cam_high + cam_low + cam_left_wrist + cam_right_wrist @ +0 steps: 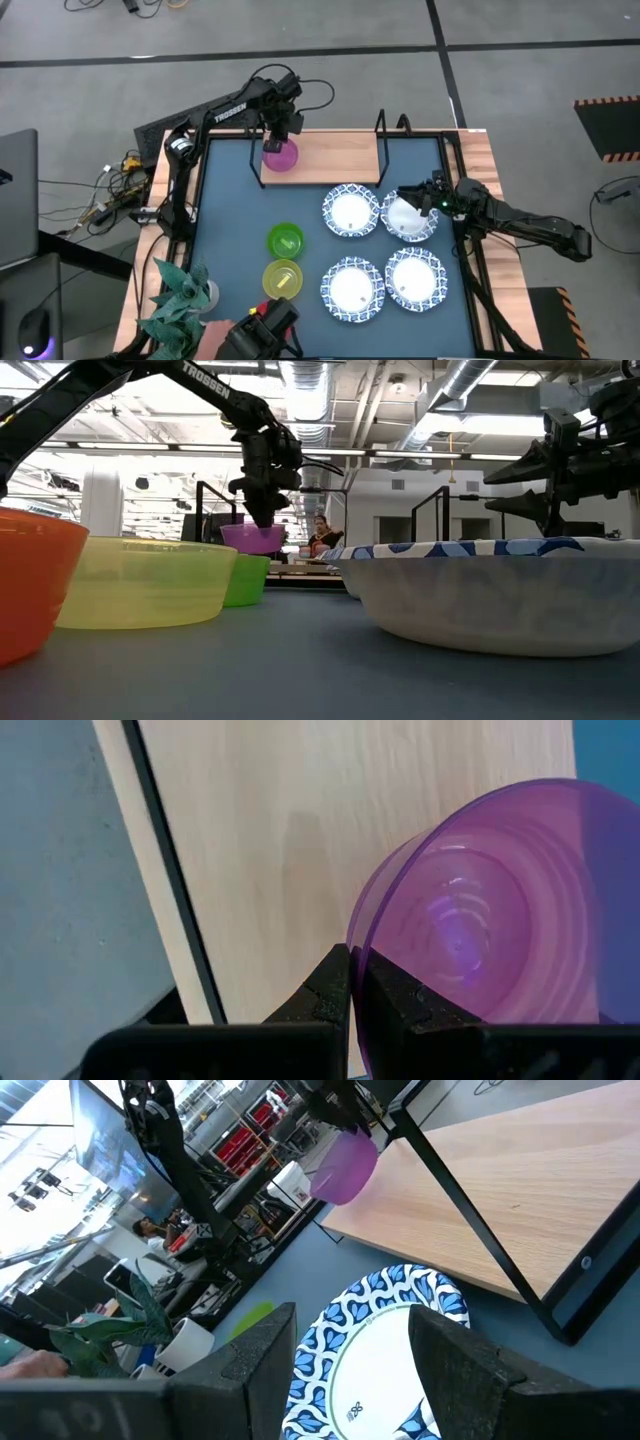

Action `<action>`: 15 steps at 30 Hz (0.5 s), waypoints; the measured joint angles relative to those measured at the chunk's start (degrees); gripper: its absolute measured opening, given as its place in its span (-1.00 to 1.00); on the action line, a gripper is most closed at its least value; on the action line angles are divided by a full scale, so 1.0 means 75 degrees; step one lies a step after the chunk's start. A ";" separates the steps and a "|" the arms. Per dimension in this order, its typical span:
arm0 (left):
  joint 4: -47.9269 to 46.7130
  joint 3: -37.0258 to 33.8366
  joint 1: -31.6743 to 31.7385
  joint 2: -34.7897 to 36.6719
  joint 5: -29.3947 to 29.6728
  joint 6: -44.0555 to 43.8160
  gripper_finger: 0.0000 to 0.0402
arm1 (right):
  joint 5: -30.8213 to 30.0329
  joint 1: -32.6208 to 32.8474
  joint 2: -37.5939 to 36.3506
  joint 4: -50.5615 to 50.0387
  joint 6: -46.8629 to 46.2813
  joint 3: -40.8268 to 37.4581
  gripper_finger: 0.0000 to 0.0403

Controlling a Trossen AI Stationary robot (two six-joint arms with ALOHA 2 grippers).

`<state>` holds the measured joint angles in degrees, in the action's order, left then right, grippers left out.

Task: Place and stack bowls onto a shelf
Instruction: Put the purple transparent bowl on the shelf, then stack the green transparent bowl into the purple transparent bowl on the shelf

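My left gripper (279,140) is pinched tight on the purple bowl's (281,155) rim, holding it over the shelf's (330,155) left end; I should lower it level before letting go. My right gripper (418,200) hangs spread and empty above a white bowl (408,218) near the shelf's right end.

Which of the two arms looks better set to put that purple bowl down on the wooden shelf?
The left. Its gripper has its jaws pinched on the rim of the purple bowl, right over the shelf. The right gripper, jaws open, hangs over a white bowl beside the shelf.
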<state>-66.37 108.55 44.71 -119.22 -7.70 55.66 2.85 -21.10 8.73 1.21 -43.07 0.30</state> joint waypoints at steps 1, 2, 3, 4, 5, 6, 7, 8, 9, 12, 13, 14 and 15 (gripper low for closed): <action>0.0006 0.0000 0.0000 0.0000 -0.0018 -0.0015 -0.97 | 0.0000 0.0000 0.0000 0.0000 0.0000 0.0000 0.09; -0.0005 0.0000 0.0003 0.0000 -0.0080 -0.0010 -0.95 | 0.0000 0.0000 0.0000 0.0000 0.0000 0.0000 0.09; -0.0005 0.0000 0.0003 0.0000 -0.0144 -0.0015 -0.92 | 0.0000 0.0000 0.0000 0.0000 0.0000 0.0000 0.09; 0.0003 -0.0003 0.0000 0.0000 -0.0180 -0.0041 -0.88 | 0.0000 0.0000 0.0000 0.0000 0.0000 0.0000 0.09; 0.0016 -0.0003 -0.0003 0.0000 -0.0195 -0.0062 -0.84 | 0.0000 0.0000 0.0000 0.0000 0.0000 0.0000 0.09; 0.0027 -0.0003 -0.0003 0.0000 -0.0194 -0.0068 -0.80 | 0.0000 0.0000 0.0000 0.0002 0.0000 0.0000 0.09; 0.0035 -0.0003 -0.0003 0.0000 -0.0180 -0.0078 -0.76 | 0.0000 0.0000 0.0000 0.0000 0.0000 0.0000 0.09; 0.0044 -0.0003 -0.0003 0.0000 -0.0155 -0.0082 -0.71 | 0.0000 0.0000 0.0000 0.0003 0.0000 0.0000 0.09; 0.0044 -0.0003 -0.0003 0.0000 -0.0141 -0.0082 -0.67 | 0.0000 0.0000 0.0000 0.0003 0.0000 0.0000 0.09; 0.0069 -0.0003 -0.0003 0.0000 -0.0138 -0.0082 -0.55 | 0.0001 0.0000 0.0000 0.0003 0.0000 0.0000 0.09; 0.0103 -0.0003 -0.0003 0.0000 -0.0138 -0.0087 -0.52 | 0.0001 0.0000 0.0000 0.0003 0.0000 0.0000 0.09; 0.0156 -0.0003 -0.0003 0.0000 -0.0128 -0.0117 -0.49 | 0.0002 0.0000 0.0000 0.0003 0.0000 0.0000 0.09; 0.0252 -0.0003 -0.0004 0.0000 -0.0083 -0.0175 -0.46 | 0.0002 0.0000 0.0000 0.0003 0.0001 0.0000 0.09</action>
<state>-64.48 108.53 44.68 -119.22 -8.32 54.35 2.87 -21.10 8.73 1.23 -43.06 0.30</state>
